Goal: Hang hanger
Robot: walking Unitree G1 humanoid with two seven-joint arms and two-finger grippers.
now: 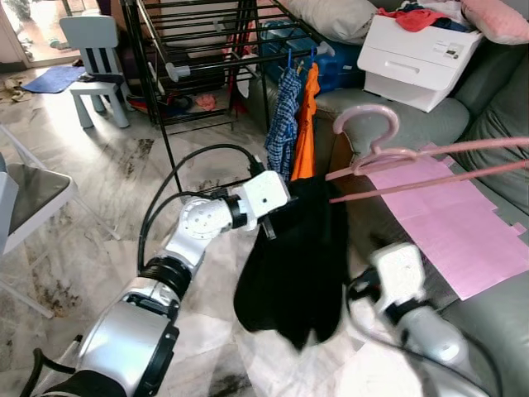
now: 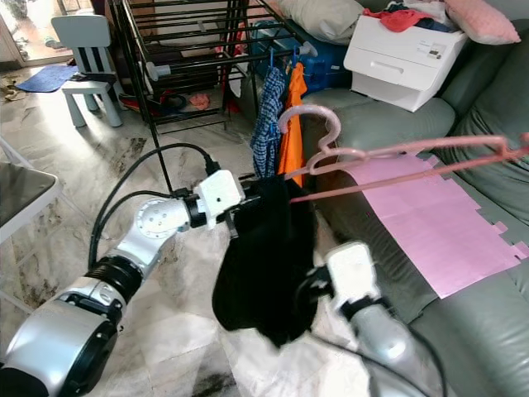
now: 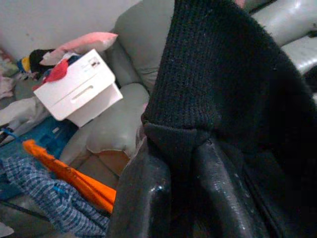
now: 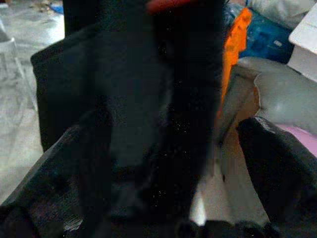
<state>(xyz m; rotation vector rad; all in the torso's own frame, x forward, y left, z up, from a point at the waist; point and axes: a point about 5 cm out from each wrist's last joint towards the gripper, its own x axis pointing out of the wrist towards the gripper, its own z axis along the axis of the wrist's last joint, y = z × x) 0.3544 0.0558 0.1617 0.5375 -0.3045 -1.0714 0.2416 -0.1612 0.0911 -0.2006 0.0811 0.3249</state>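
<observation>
Garment: black garment (image 1: 289, 265) partly draped on pink hanger (image 1: 388, 157), gripped by left gripper (image 3: 181, 163).
Right gripper (image 4: 163, 198): fingers spread.
Left: hanging on rack (image 1: 207, 50).

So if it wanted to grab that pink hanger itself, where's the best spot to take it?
Probably the neck, just under the hook, on the pink hanger. It lies tilted, one end buried in the black garment that the left hand pinches, the other out over the sofa. The neck is bare and stands clear, so coming from above, on the sofa side, looks easiest.
</observation>
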